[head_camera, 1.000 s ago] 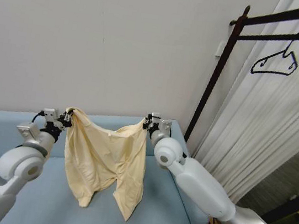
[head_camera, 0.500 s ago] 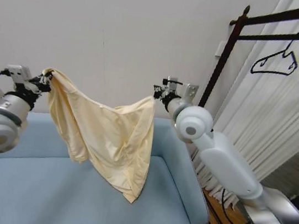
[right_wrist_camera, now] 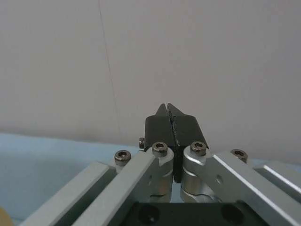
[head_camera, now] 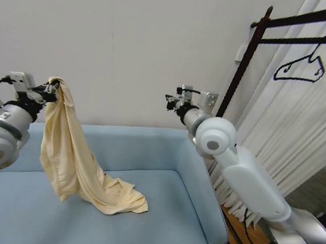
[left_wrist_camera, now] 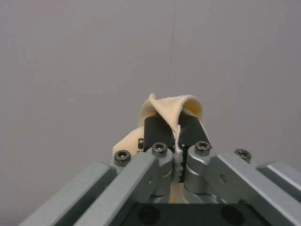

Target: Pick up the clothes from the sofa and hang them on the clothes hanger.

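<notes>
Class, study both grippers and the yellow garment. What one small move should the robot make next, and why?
Probably open the right gripper and bring it to a free edge of the garment. That gripper is shut on nothing, while the left gripper alone pinches one corner. As a result the garment droops onto the sofa, too bunched to hang.

From the head we look forward and a bit down, from well back, at both arms, the blue sofa, the white wall and the clothes rack at right. Each wrist camera sits just behind its own fingers and looks along them, very near, at that same wall: the left gripper with yellow cloth in its tips, the right gripper with a strip of sofa beyond. Wall, sofa and both grippers we share with the head view.
</notes>
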Controlling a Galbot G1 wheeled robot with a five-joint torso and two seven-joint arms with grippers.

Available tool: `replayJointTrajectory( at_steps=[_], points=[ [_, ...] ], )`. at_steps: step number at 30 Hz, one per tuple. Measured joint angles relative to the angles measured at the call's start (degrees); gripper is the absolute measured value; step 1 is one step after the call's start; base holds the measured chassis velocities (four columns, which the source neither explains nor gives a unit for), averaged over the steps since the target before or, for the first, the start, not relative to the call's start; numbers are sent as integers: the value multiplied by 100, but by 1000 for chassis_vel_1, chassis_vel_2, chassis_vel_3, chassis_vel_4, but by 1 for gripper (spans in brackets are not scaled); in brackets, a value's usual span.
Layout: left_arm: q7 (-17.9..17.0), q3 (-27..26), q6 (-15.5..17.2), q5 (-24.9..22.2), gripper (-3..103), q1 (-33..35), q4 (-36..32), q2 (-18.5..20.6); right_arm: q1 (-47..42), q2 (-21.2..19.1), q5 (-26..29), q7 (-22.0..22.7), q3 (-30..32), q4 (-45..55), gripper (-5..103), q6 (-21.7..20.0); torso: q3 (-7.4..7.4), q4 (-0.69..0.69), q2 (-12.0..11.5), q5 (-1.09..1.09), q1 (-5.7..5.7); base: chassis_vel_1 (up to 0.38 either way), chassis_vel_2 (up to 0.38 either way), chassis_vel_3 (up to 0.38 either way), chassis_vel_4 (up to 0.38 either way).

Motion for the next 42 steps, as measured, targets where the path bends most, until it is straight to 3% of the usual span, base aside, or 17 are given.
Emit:
replayJointTrajectory(
  at_steps=[5, 8, 11, 14, 16, 17, 20, 21, 24, 26, 29, 33, 36, 37, 42],
  points=[
    [288, -28, 51, -360, 1, 23, 154, 254, -486, -43, -3, -5, 74, 201, 12, -8, 0, 0, 0, 0, 0, 0, 0, 0, 0],
    [454, -28, 97, -715, 1, -80, 334, 550, -780, -106, 29, -66, 97, 346, 28, -25, 0, 1, 0, 0, 0, 0, 0, 0, 0],
    [559, -30, 102, -832, 1, -156, 400, 702, -1054, -142, 50, -112, 130, 451, 33, -31, 0, 1, 0, 0, 0, 0, 0, 0, 0],
    [655, -61, 102, -1060, 1, -249, 425, 857, -1537, -191, 51, -157, 161, 621, 50, -32, 0, 0, 0, 0, 0, 0, 0, 0, 0],
    [709, -63, 102, -1151, 1, -278, 440, 906, -1693, -201, 48, -175, 164, 686, 56, -33, 0, 0, 0, 1, 0, 0, 0, 0, 0],
    [807, -61, 96, -1236, 1, -312, 478, 959, -1826, -208, 42, -188, 165, 753, 56, -33, 0, 0, 0, 1, 0, 0, 0, 0, 0],
    [1302, 16, -20, -1423, 1, -443, 677, 1128, -2073, -214, 28, -225, 167, 912, 72, -31, 0, 0, 0, 1, 0, 0, 0, 0, 0],
    [1302, 16, -20, -1423, 1, -443, 677, 1128, -2073, -214, 28, -225, 167, 912, 72, -31, 0, 0, 0, 1, 0, 0, 0, 0, 0],
    [1755, 63, -131, -1672, 1, -515, 872, 1257, -2221, -196, 25, -232, 167, 1043, 83, -7, 0, 0, 0, 0, 0, 0, 0, 0, 0],
    [1868, 62, -162, -1785, 1, -520, 925, 1285, -2356, -158, 25, -235, 172, 1066, 93, 20, 0, 1, 0, 0, 0, 0, 0, 0, 0],
    [1880, 37, -178, -1826, 1, -508, 925, 1287, -2549, -85, 15, -242, 140, 1021, 97, 102, 0, 0, 0, -2, 0, 0, 0, 0, 0],
    [1880, 9, -198, -1876, 1, -517, 888, 1292, -3001, 328, -216, -388, 36, 605, 100, 289, 0, 0, 0, 0, -1, 0, 0, 0, 0],
    [1872, 12, -200, -1894, 1, -550, 864, 1304, -3292, 827, -917, -645, -224, -44, 100, 614, 0, 1, -1, 0, 0, 0, 0, 0, 0],
    [1872, 12, -200, -1894, 1, -550, 864, 1304, -3292, 827, -917, -645, -224, -44, 100, 614, 0, 1, -1, 0, 0, 0, 0, 0, 0],
    [1872, 24, -200, -1884, 1, -562, 865, 1308, -3426, 1588, -1886, -1496, -554, -1455, 100, 1282, 0, 0, -1, -2, 0, 0, 0, 0, 0]
  ],
)
